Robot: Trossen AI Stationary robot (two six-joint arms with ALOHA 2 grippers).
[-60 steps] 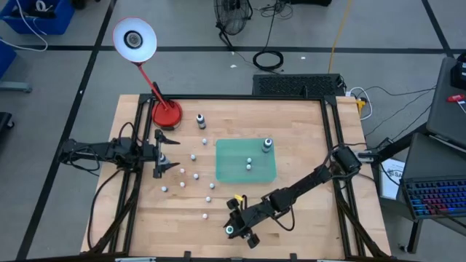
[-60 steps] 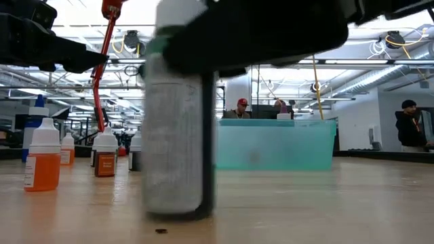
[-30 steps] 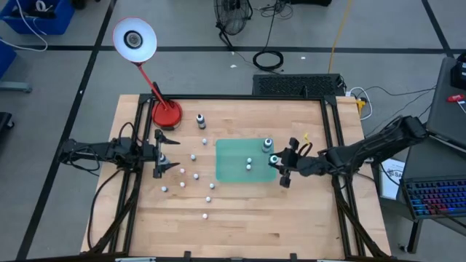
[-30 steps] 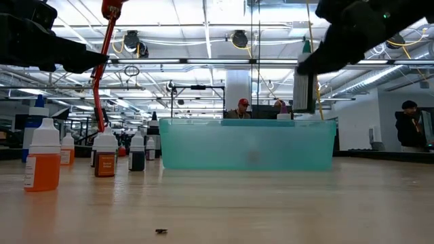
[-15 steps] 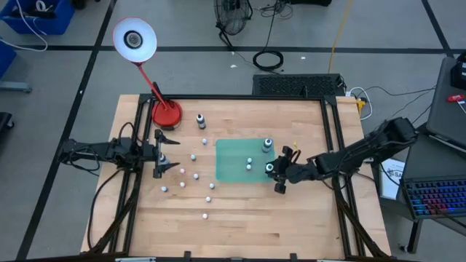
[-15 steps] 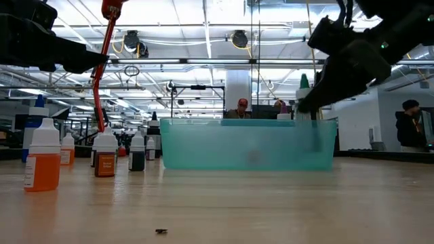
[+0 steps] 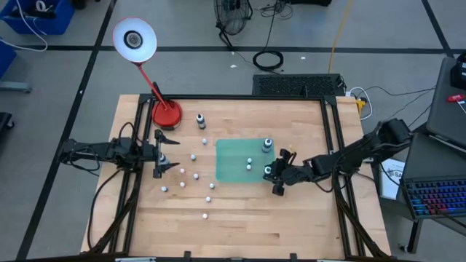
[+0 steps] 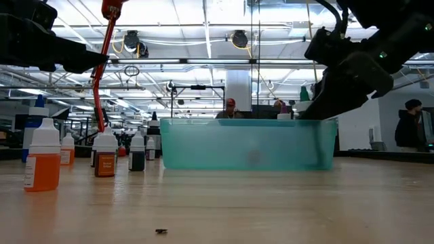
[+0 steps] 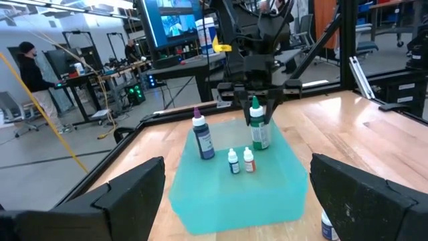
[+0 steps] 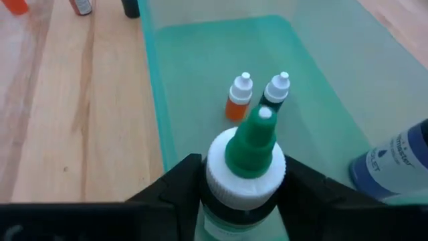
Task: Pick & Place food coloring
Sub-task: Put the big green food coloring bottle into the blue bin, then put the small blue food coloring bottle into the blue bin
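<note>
The right gripper [image 7: 274, 173] is reaching over the near right edge of the green tray [image 7: 231, 169], low above its floor. Between its two fingers a green-topped bottle [image 10: 246, 175] is standing upright, with a white collar under the green tip. In the right wrist view the fingers are sitting on both sides of this bottle at the collar, but it is not possible to tell if they are pressing it or are already a little loose. In the left wrist view the bottle's base is looking to be on the tray floor.

Three other bottles are standing in the tray: two small bottles [image 9: 241, 161] side by side near the middle, one orange and one dark, and a blue bottle [image 9: 202, 136] with a purple tip toward the far side.

The rest of the food coloring bottles [image 7: 195, 175] are standing scattered on the wooden table [image 7: 306, 218], left of the tray. The left gripper [image 7: 166, 152] is waiting at the left side of the table, beside the red lamp base [image 7: 167, 113], its fingers spread wide and holding nothing.
</note>
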